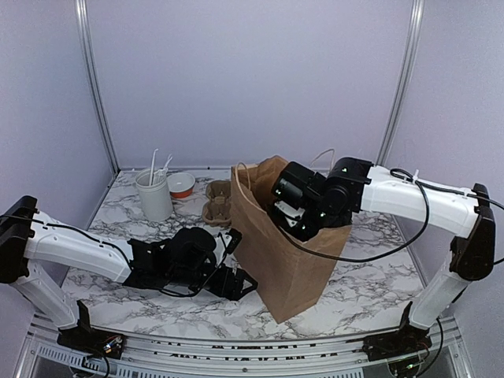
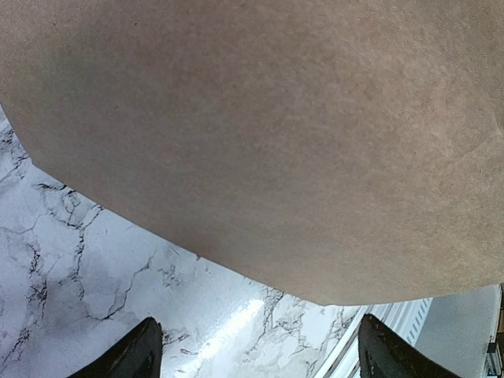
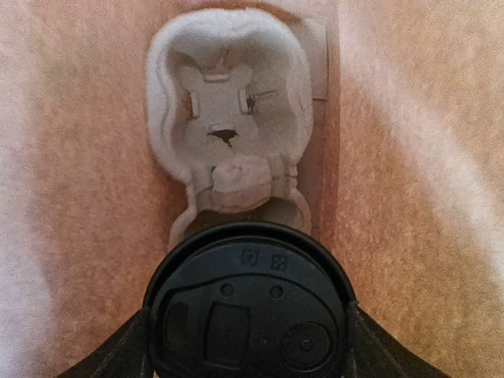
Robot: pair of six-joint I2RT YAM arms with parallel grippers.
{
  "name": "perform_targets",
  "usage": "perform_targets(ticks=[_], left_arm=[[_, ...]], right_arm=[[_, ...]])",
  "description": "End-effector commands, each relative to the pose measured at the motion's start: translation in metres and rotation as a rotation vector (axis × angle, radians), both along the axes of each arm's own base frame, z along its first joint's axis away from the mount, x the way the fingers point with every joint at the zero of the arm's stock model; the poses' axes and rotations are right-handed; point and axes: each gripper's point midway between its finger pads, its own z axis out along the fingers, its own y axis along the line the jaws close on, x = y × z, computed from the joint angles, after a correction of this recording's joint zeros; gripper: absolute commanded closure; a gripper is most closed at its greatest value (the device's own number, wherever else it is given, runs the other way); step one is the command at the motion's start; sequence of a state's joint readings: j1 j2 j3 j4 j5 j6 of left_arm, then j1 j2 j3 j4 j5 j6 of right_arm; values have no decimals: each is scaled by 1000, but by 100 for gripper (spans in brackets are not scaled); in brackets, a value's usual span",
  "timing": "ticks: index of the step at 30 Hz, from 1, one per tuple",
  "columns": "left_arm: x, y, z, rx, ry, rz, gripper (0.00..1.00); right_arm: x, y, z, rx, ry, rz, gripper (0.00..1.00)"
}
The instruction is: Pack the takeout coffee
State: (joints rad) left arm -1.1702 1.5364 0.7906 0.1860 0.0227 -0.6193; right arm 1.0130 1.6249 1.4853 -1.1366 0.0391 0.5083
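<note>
The takeout coffee shows only in the right wrist view, as its black dome lid (image 3: 248,303); the white cup body is hidden beneath it. My right gripper (image 3: 248,350) is opening around it, one finger at each side of the lid, and reaches into the mouth of the brown paper bag (image 1: 287,252), where it also shows in the top view (image 1: 295,224). Below the cup, a grey cardboard cup carrier (image 3: 228,118) lies on the bag's floor. My left gripper (image 1: 236,279) is open and empty by the bag's lower left side (image 2: 260,118); it also shows in its own wrist view (image 2: 264,350).
A tall white cup holding white utensils (image 1: 154,195) and a small red bowl (image 1: 182,185) stand at the back left. A second cardboard carrier (image 1: 217,201) sits behind the bag. The marble table's front edge (image 2: 409,315) is close to the left gripper.
</note>
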Motion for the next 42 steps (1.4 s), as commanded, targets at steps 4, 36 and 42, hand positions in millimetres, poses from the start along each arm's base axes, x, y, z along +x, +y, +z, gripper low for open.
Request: perform_targets(ticks=[4, 36, 42], left_arm=[[6, -3, 14, -11, -27, -3, 14], [14, 1, 30, -27, -48, 7, 14], [17, 4, 37, -19, -52, 15, 14]], right_arm=[[4, 7, 25, 29, -41, 11, 20], [29, 20, 102, 128, -197, 15, 15], [39, 18, 131, 156, -276, 10, 15]])
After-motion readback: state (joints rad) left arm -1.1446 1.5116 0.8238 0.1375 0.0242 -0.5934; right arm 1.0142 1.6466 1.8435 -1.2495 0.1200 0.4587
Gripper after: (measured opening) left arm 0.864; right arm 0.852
